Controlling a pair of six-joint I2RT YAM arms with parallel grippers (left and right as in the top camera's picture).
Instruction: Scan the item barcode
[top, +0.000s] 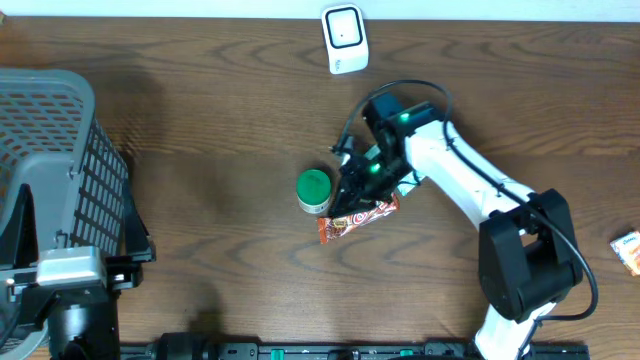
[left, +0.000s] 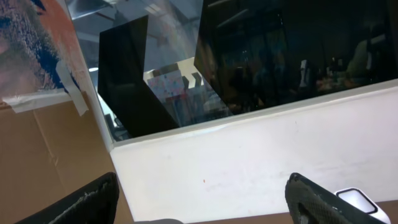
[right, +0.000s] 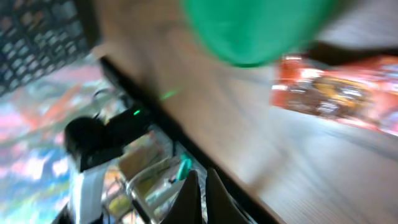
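Snack packet (top: 358, 217): a red-orange wrapper lying flat on the tabletop (top: 200, 110), just right of the green-lidded container (top: 314, 190) and slightly nearer the front edge.
Green-lidded container: we see it upright, mid-tabletop.
Right end effector (top: 347, 200): fingers pressed together and gripping nothing. It sits just right of the container, over the packet's left part, and does not touch it.
Left end effector (left: 205, 202): fingers spread wide and empty, aimed at a wall and window.
Barcode scanner (top: 344, 38): white, well behind the container at the far edge.
Basket (top: 60, 130): grey, well left of the container.
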